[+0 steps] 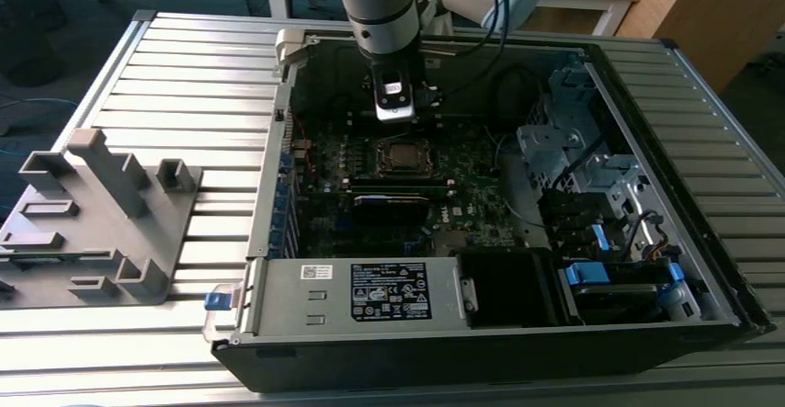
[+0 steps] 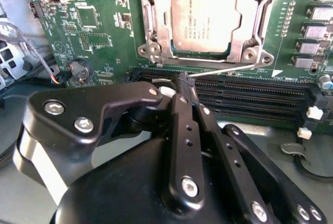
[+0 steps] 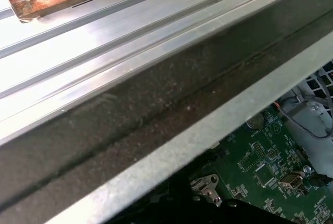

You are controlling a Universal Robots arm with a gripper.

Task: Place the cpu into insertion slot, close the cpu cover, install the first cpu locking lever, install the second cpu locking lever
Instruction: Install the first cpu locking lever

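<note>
We see bright glare on the table (image 1: 184,76) away from the gripper (image 1: 392,118), while the case (image 1: 429,370) around it lies in dim shadow. Just ahead of it, the cpu (image 2: 205,18) shows a soft sheen.

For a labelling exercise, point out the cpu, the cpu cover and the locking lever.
cpu (image 2: 205,18), second wrist view, middle of metal face.
cpu cover (image 2: 163,26), second wrist view, one side bar of frame.
locking lever (image 2: 223,69), second wrist view, middle of rod.
</note>
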